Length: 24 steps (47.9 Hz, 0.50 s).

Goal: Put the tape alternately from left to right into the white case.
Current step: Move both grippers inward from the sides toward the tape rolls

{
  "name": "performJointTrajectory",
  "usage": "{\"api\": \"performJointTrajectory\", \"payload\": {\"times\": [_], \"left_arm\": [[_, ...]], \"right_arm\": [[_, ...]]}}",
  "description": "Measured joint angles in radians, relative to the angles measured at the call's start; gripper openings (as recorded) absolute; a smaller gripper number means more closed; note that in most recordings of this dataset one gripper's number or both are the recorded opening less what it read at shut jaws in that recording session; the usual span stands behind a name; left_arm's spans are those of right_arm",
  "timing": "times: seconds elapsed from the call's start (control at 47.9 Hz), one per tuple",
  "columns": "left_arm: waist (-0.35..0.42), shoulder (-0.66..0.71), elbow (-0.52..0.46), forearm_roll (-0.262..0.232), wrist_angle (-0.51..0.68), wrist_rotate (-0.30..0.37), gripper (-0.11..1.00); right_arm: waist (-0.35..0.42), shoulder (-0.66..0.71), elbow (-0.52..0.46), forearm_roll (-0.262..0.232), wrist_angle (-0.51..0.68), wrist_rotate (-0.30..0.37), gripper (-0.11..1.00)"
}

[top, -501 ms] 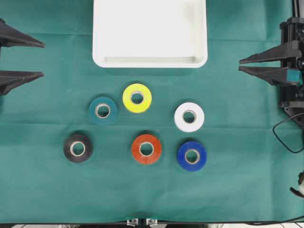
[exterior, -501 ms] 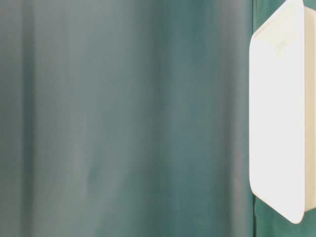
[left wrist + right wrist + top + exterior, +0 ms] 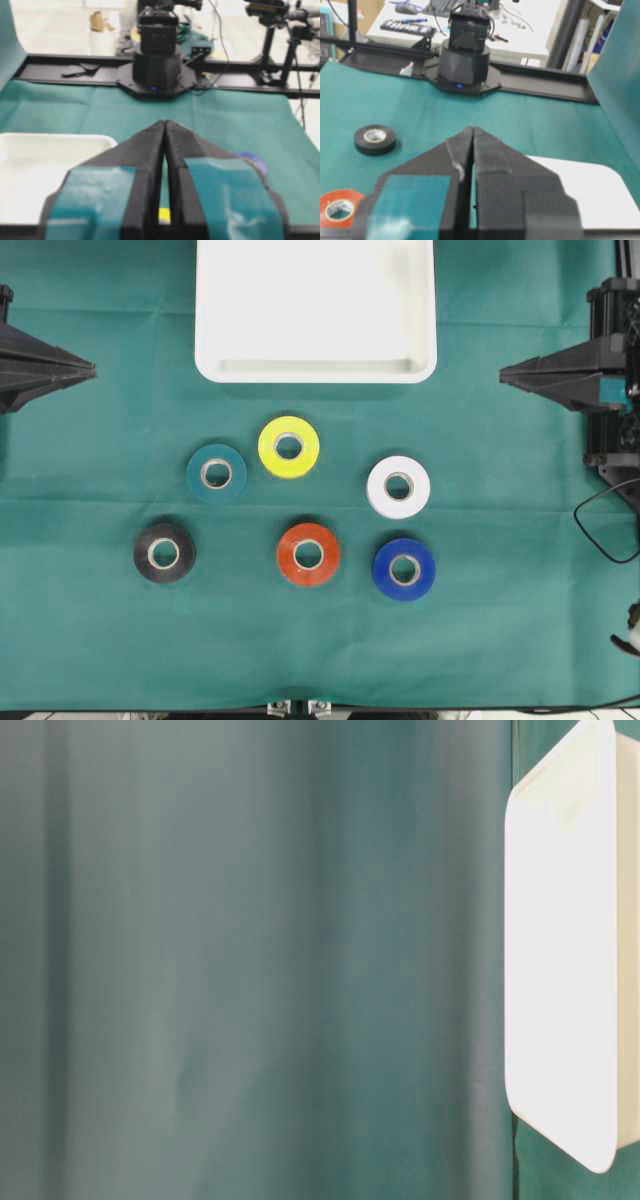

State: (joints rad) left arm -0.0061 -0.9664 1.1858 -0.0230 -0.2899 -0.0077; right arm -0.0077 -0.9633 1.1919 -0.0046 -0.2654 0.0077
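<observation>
Overhead view: both our grippers have just shut. Half a sec ago each pair of fingers stood apart; now the left gripper (image 3: 92,367) and right gripper (image 3: 503,370) each read as one closed wedge, holding nothing, parked at opp edges of the green cloth (image 3: 80,640). Nothing else moved, so we judge this a start-up pinch w/ no step of the task done yet. The white case (image 3: 315,372) lies between the two grippers, empty. All six rolls sit nearer the front edge than either tip: teal roll (image 3: 216,473) and black roll (image 3: 164,551) closest to the left gripper, white roll (image 3: 398,486) and blue roll (image 3: 404,568) closest to the right, yellow roll (image 3: 288,446) and red-orange roll (image 3: 308,553) about midway. Table-level view: mostly blurred green cloth close up, the case at the right edge, no gripper seen. Left wrist view: fingers pressed together, case just left below them, a sliver of yellow under the tips, blue roll off to the right; opp arm base ahead, lab floor and stands beyond. Right wrist view: fingers closed, black roll ahead-left, red-orange roll low left, case at right; desks w/ clutter behind.
</observation>
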Motion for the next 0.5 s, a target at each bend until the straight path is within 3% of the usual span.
{"api": "performJointTrajectory", "payload": {"times": [0.146,0.271,0.355,0.501], "left_arm": [[-0.005,-0.002,-0.002,0.0,-0.002,0.0,-0.09],[-0.018,-0.002,0.0,0.0,-0.002,-0.002,0.03],[-0.026,0.0,0.003,0.0,-0.002,0.003,0.18],[-0.032,0.0,0.012,0.0,-0.002,0.002,0.6]], "right_arm": [[0.0,0.011,0.0,0.0,0.031,0.005,-0.02],[0.0,0.021,0.0,0.0,0.041,0.012,0.04],[0.002,0.029,0.0,0.0,0.043,0.021,0.2],[0.0,0.041,0.0,0.0,0.055,0.043,0.63]]}}
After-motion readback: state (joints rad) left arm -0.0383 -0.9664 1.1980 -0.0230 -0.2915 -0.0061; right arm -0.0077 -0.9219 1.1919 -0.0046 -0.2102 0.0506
